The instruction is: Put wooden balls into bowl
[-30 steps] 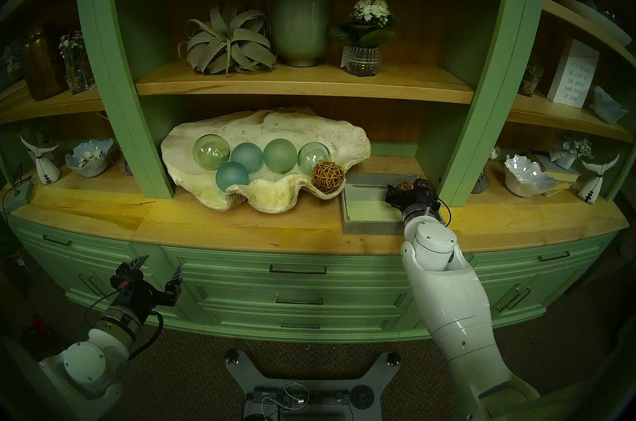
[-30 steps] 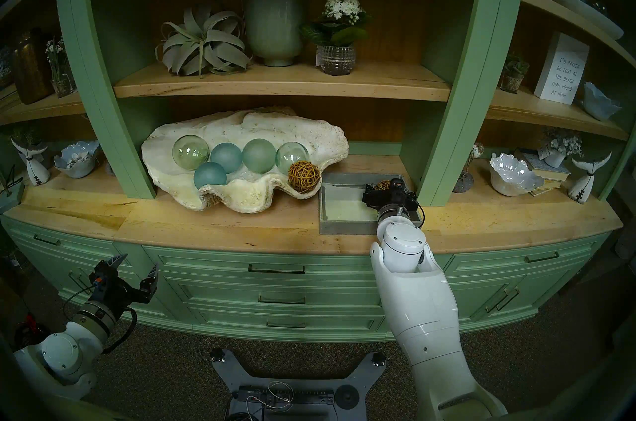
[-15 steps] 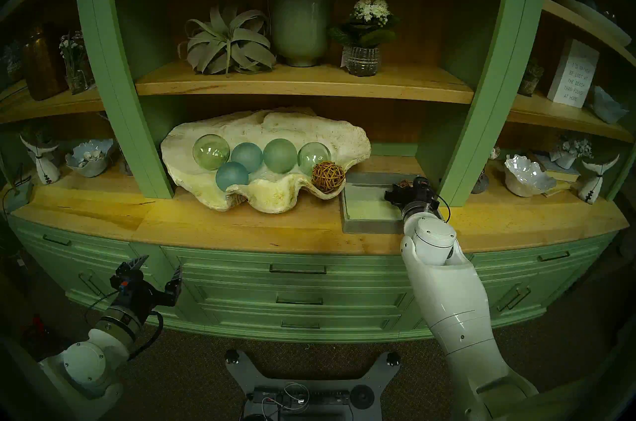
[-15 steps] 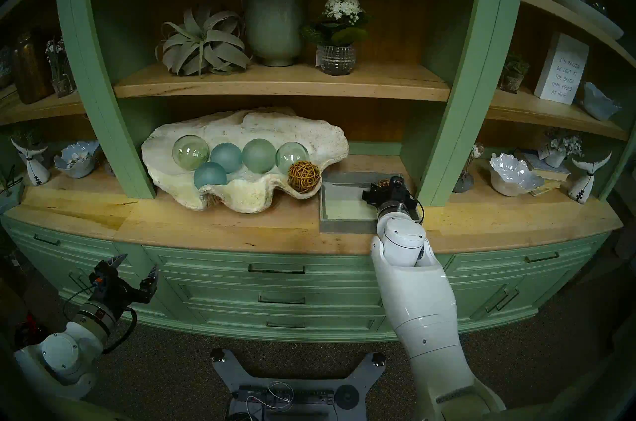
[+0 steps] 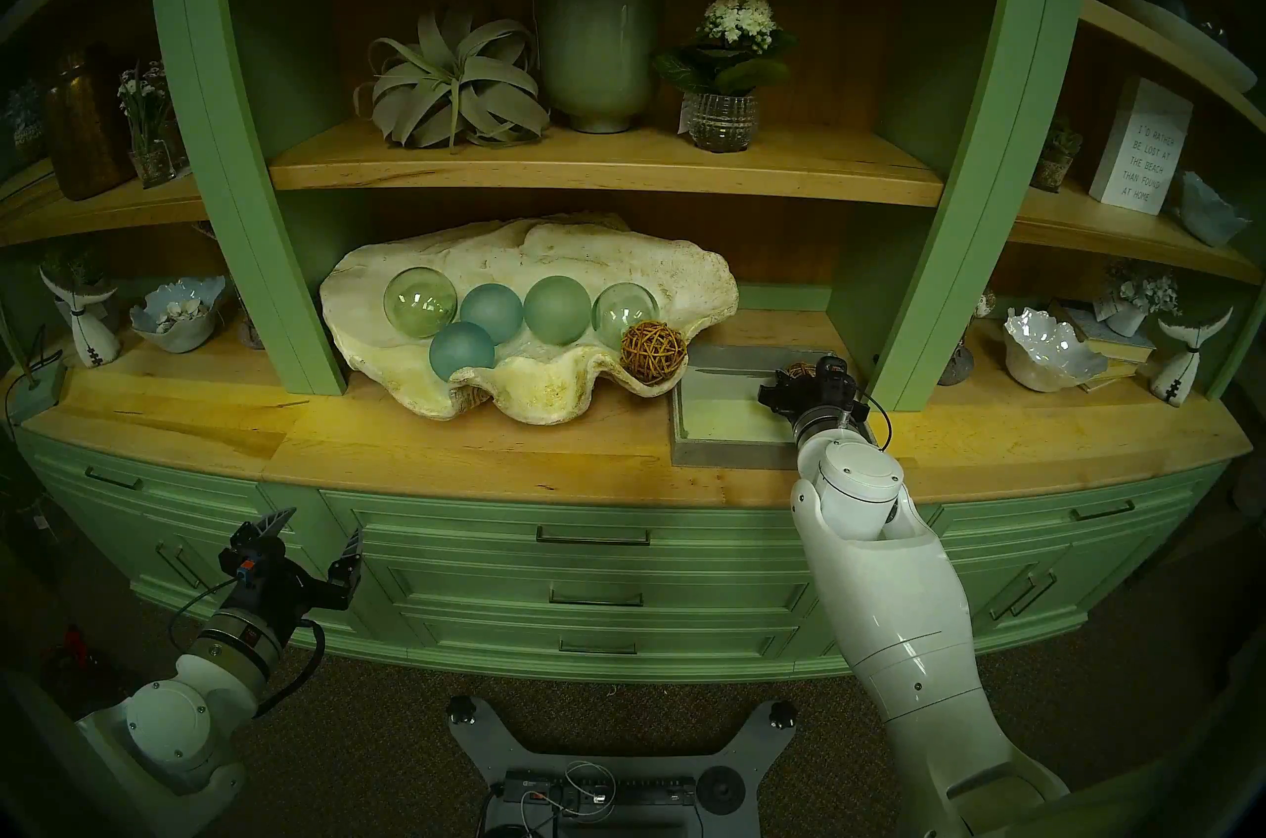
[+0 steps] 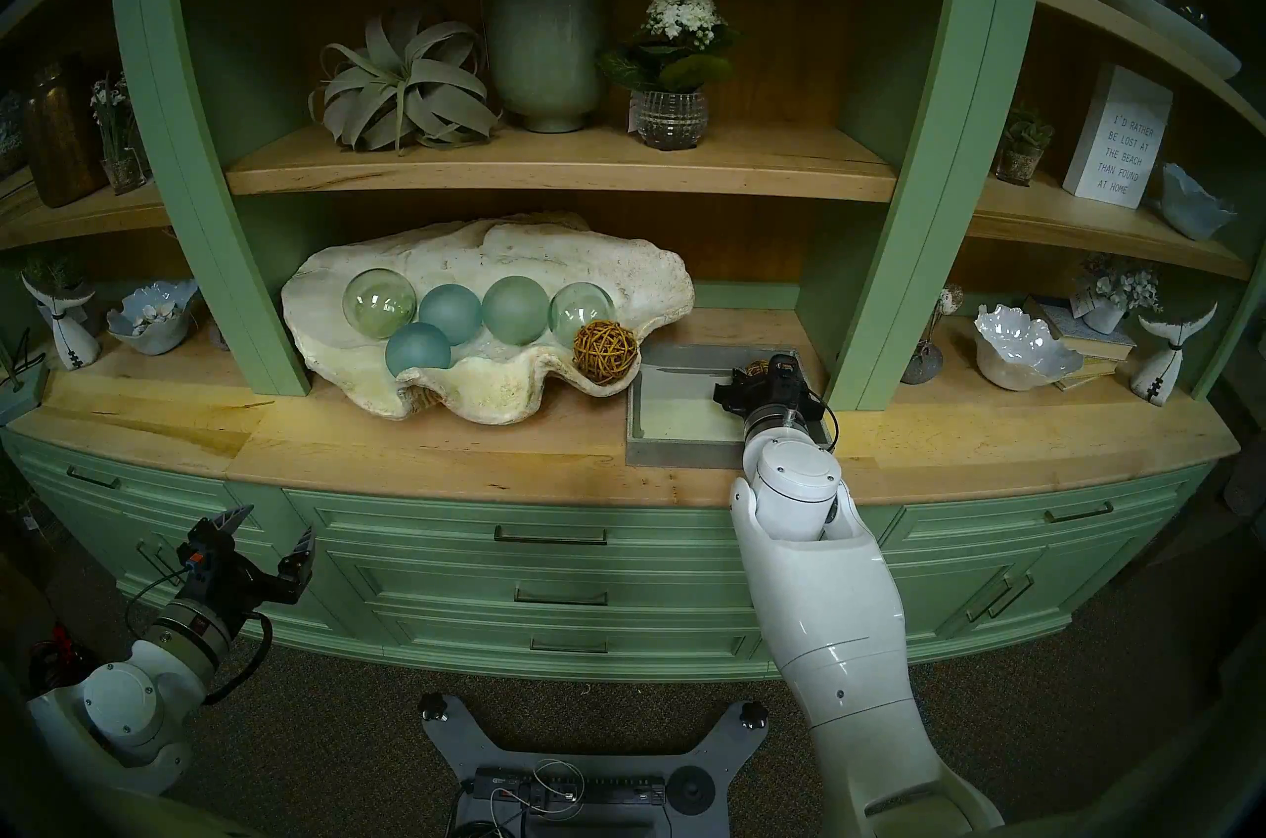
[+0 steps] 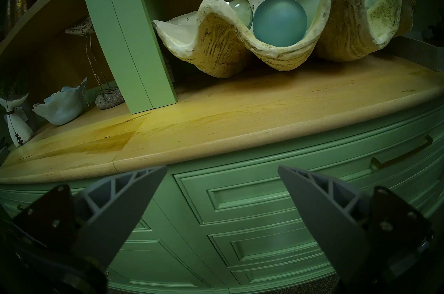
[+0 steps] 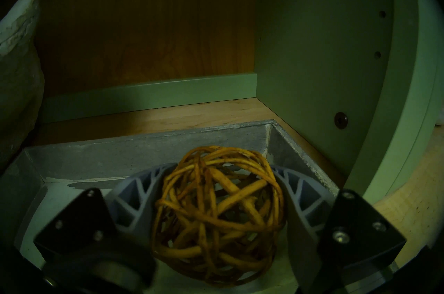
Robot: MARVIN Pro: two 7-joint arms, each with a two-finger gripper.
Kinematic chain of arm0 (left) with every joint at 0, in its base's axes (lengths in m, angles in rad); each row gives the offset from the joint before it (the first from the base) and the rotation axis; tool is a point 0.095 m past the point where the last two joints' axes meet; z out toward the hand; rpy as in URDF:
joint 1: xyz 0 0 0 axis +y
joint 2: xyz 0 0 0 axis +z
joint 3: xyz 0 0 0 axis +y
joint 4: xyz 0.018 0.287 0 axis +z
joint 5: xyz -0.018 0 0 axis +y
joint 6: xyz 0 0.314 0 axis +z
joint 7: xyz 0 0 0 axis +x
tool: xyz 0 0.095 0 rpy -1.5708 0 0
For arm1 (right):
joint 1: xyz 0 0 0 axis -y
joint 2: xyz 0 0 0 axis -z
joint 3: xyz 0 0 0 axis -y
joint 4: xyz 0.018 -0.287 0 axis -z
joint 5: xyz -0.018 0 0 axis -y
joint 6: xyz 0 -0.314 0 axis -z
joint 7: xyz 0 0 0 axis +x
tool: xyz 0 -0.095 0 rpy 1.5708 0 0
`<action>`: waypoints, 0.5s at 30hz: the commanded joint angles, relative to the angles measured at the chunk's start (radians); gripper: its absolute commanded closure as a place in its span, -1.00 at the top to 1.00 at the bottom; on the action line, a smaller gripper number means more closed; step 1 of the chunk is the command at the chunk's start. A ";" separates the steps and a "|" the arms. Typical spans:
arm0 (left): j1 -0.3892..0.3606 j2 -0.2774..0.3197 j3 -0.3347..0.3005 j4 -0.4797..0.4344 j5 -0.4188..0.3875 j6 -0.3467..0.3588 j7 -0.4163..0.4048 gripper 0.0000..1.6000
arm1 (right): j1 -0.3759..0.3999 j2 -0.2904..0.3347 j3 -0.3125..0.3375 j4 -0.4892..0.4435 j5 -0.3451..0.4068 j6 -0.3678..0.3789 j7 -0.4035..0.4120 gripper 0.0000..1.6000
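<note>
One text can be read: a white block sign (image 5: 1138, 147) (image 6: 1114, 142) on the right-hand shelf, above the counter's right end, says "I'D RATHER BE LOST AT THE BEACH THAN FOUND AT HOME". Nothing else is legible.

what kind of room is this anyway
Likely a living room or a decor showroom: a green built-in shelf unit holds a giant clam shell, potted plants and a beach-quote sign.
</note>
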 commanded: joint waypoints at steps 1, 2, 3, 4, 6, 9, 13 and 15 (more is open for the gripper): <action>-0.004 0.000 -0.012 -0.016 0.002 -0.015 0.000 1.00 | 0.008 0.015 -0.003 -0.096 -0.016 -0.020 0.001 -0.29; -0.004 0.001 -0.012 -0.016 0.002 -0.014 0.000 1.00 | 0.009 0.016 -0.003 -0.104 -0.016 -0.020 0.001 -0.30; -0.004 0.001 -0.011 -0.016 0.002 -0.014 0.000 1.00 | 0.007 0.018 -0.004 -0.111 -0.018 -0.021 -0.001 -0.31; -0.004 0.001 -0.011 -0.016 0.002 -0.014 0.000 1.00 | 0.007 0.020 -0.005 -0.118 -0.022 -0.024 -0.003 -0.32; -0.004 0.001 -0.011 -0.016 0.002 -0.014 0.000 1.00 | 0.003 0.025 -0.007 -0.135 -0.028 -0.026 -0.004 -0.34; -0.004 0.001 -0.011 -0.016 0.002 -0.014 0.000 1.00 | -0.007 0.032 -0.011 -0.166 -0.032 -0.028 0.000 -0.35; -0.005 0.001 -0.011 -0.016 0.002 -0.014 0.000 1.00 | -0.006 0.035 -0.026 -0.196 -0.043 -0.044 0.003 -0.33; -0.005 0.001 -0.011 -0.016 0.002 -0.014 0.001 1.00 | -0.008 0.038 -0.035 -0.217 -0.051 -0.049 0.004 -0.32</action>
